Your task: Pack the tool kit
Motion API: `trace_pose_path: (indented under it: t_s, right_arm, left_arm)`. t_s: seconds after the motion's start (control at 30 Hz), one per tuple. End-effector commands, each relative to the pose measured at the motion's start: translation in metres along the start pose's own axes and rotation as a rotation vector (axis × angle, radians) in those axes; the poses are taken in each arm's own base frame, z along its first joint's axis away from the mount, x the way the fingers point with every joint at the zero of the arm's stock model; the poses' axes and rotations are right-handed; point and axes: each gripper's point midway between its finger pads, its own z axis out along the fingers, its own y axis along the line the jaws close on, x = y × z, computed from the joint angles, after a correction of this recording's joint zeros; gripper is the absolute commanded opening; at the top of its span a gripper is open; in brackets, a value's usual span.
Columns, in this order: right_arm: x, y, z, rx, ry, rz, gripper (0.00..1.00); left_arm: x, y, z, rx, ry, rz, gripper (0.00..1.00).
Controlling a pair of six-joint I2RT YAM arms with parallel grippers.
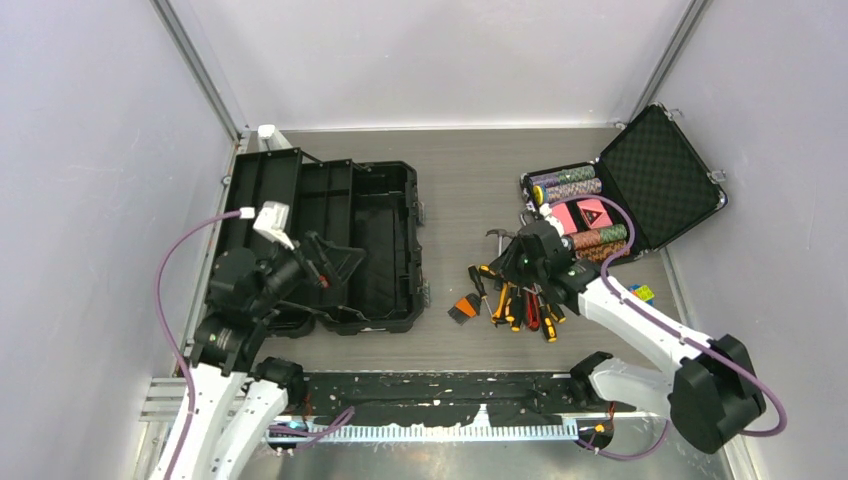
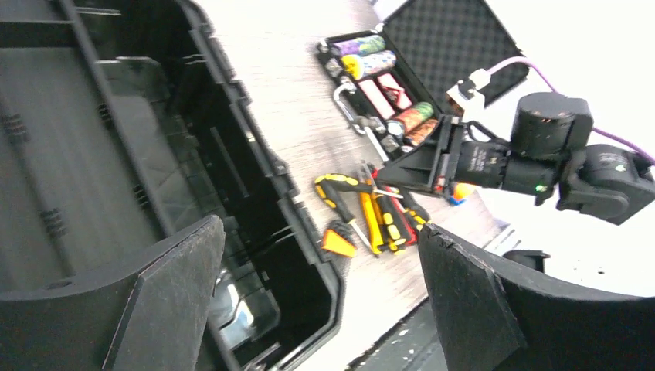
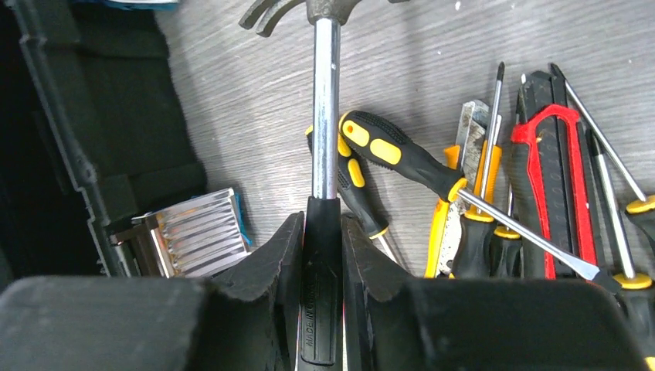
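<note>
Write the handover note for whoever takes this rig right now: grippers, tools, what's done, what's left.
Left gripper: open, empty, hovering over the open toolbox.
Right gripper: closed on the handle of the hammer, at the tool pile right of the toolbox.
Screwdrivers and red pliers: lying on the table beside the hammer.
Done: toolbox open, hammer gripped. No tool is visible inside the toolbox in the top view.
Left: move the hammer in, then the screwdrivers and pliers, then close the lid.
</note>
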Motion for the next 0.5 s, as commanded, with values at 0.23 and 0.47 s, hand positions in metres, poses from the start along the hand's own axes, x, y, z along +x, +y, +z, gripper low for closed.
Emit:
trace_pose_path:
  t_s: [0.23, 0.47]
  right_arm:
    - [-0.041, 0.065, -0.045, -0.444, -0.303, -0.201, 0.06]
    - [-0.038, 0.090, -0.078, -0.689, -0.405, -0.286, 0.05]
  left_arm:
    - [-0.046, -0.091, 0.079, 0.143, -0.067, -0.083, 0.97]
    - [-0.017, -0.122, 0.138, 0.181, 0.014, -0.143, 0.97]
